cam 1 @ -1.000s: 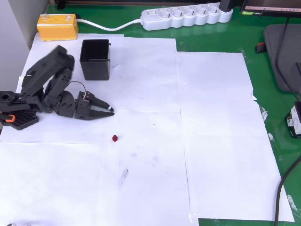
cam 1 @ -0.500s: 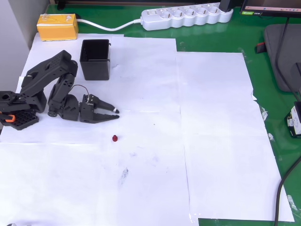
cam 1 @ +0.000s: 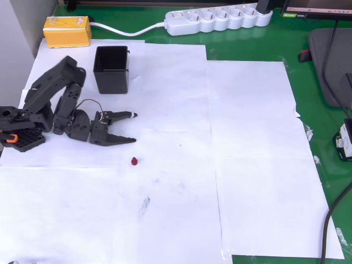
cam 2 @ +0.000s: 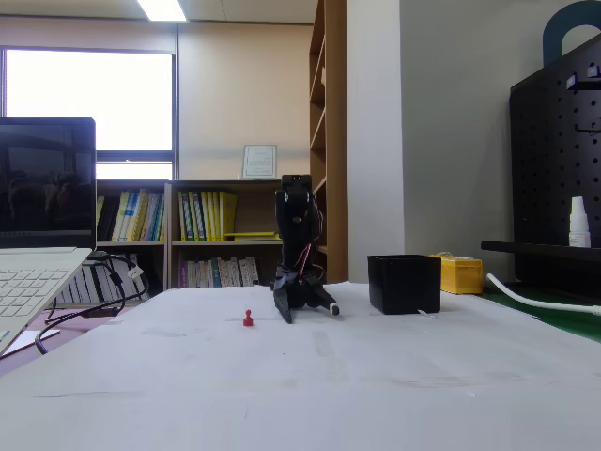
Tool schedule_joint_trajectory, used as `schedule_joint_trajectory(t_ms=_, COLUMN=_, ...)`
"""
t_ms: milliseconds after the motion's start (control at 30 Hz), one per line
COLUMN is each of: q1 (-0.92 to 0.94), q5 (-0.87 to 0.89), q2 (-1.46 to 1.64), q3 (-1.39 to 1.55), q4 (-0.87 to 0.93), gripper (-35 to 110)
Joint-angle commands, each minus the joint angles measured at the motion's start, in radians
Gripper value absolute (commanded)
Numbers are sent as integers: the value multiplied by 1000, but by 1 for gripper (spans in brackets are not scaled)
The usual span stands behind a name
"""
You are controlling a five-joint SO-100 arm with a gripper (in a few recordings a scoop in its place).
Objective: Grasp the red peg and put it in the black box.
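Spread wide since the earlier frame, hand (cam 1: 132, 127) now low above desk, red peg (cam 1: 133, 161) just below-right in overhead view.

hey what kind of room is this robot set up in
Probably an office or lab: the fixed view shows bookshelves with a window behind, and a laptop shares the paper-covered table with the gripper.

red peg (cam 2: 248, 318) stands just left of the gripper (cam 2: 308, 311), seemingly spread; black box (cam 2: 404, 284) sits right.
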Motion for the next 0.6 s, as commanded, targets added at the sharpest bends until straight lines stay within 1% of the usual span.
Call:
schedule_joint_trajectory(t_ms=0, q1=-9, q5=-58, q2=-91, q3=-67, q4=86, gripper=10)
schedule_joint_trajectory(t_ms=133, q1=-3, q5=-57, q2=-92, q3=-74, q4=87, gripper=6)
schedule_joint_trajectory(t_ms=267, q1=21, q5=-46, q2=-48, q3=-77, q4=29, gripper=5)
schedule_joint_trajectory(t_ms=400, q1=46, q5=-44, q2=-34, q3=-91, q4=6, gripper=1)
schedule_joint_trajectory(t_ms=467, q1=60, q5=-9, q2=-31, q3=-92, q4=6, gripper=0)
schedule_joint_trajectory(t_ms=567, q1=67, q5=-9, q2=-26, q3=-94, q4=3, gripper=0)
